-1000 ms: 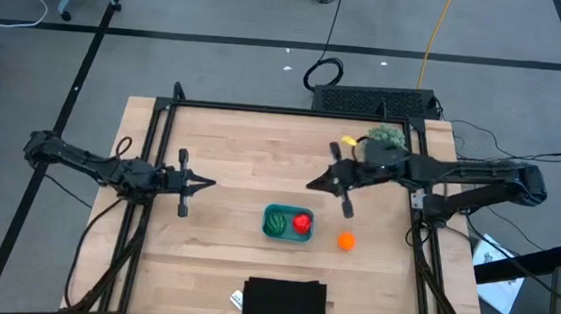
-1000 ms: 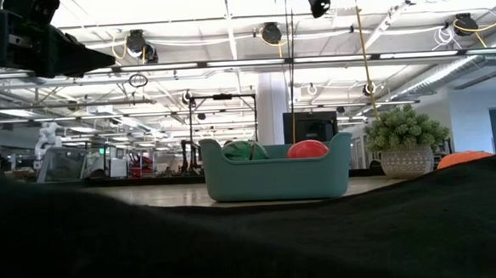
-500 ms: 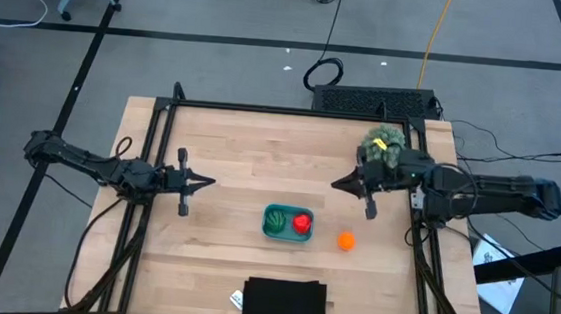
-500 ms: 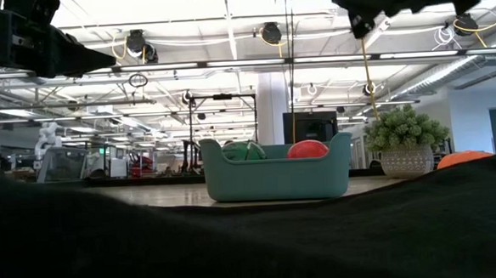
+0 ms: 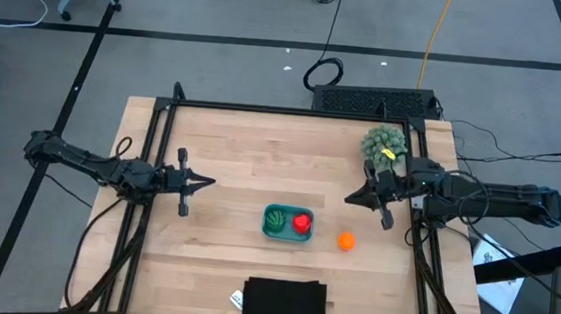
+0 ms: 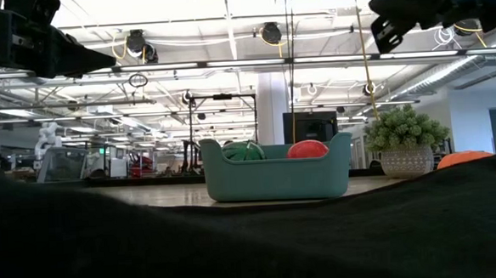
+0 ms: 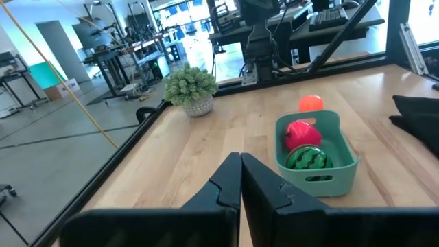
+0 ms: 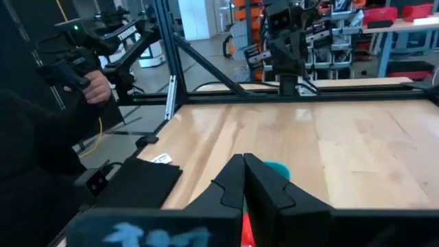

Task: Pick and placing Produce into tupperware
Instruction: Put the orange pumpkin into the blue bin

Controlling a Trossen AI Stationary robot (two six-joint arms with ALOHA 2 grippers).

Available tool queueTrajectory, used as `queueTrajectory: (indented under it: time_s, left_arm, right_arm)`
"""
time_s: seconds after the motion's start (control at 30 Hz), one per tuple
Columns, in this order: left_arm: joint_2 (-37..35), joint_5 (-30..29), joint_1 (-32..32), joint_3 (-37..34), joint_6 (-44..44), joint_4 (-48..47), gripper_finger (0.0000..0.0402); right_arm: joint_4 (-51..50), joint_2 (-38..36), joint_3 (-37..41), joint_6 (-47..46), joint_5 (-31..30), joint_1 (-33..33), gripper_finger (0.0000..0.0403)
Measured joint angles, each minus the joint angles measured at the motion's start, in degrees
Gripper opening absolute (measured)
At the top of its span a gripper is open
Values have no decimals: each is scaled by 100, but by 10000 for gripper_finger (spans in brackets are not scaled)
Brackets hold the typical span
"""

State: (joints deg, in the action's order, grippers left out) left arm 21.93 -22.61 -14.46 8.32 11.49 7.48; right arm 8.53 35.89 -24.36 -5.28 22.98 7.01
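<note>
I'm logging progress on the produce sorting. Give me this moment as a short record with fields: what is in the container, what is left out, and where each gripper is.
in container: red piece and green striped ball inside the teal tupperware
left out: orange ball on the table, beside the tupperware on the right arm's side
left gripper: shut, empty, over the table's left part, waiting
right gripper: shut, empty, raised near the potted plant, not over the orange ball

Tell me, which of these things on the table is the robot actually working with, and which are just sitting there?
Part of the job:
- small teal plastic container
- red toy piece inside it
- dark green striped ball inside it
- orange ball beside it on the wood

Just lying about:
- pale green potted plant
- flat black rectangle
</note>
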Motion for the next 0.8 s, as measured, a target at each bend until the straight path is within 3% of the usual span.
queueTrajectory:
  time_s: [0.2,0.43,0.8]
  left_arm:
    - [2,0,0,0,0,-9,14]
    - [7,1,0,0,0,-15,14]
    - [7,2,0,0,2,-21,14]
  right_arm:
    - [-834,-386,-76,-9,135,-4,0]
    - [-2259,-289,-496,52,122,-26,0]
    - [-3120,-119,-645,-61,-63,-320,0]
